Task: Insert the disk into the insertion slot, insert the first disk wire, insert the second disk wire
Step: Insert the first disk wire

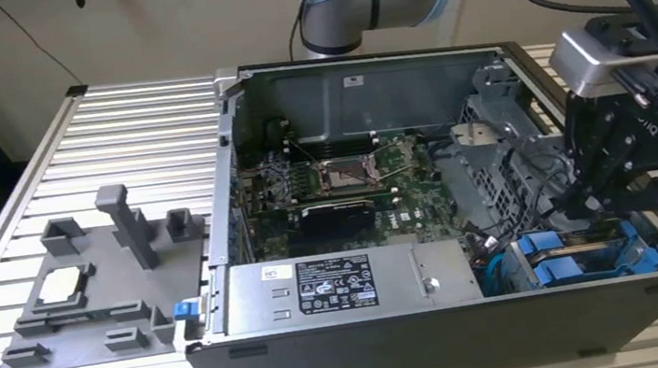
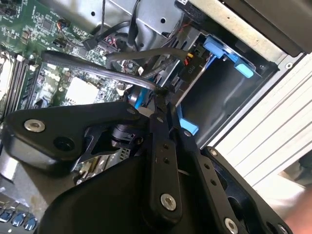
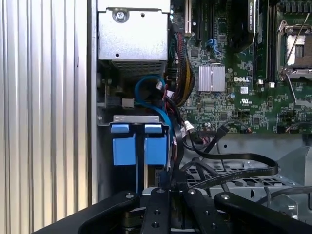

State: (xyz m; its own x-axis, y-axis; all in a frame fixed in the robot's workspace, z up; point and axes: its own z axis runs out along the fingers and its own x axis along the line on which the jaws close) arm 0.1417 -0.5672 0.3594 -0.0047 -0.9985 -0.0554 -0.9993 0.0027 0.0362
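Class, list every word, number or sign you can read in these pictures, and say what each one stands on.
No text is clear enough to quote.
White label on the large grey box: lines of print, too small to read.
Small white sticker on the far case wall: blurred.
White markings on the green circuit board: too small to quote reliably.

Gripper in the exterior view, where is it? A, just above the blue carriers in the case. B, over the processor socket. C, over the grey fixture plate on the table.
A: the gripper hangs just above the blue carriers at the exterior view's right, jaws shut on a dark cable.
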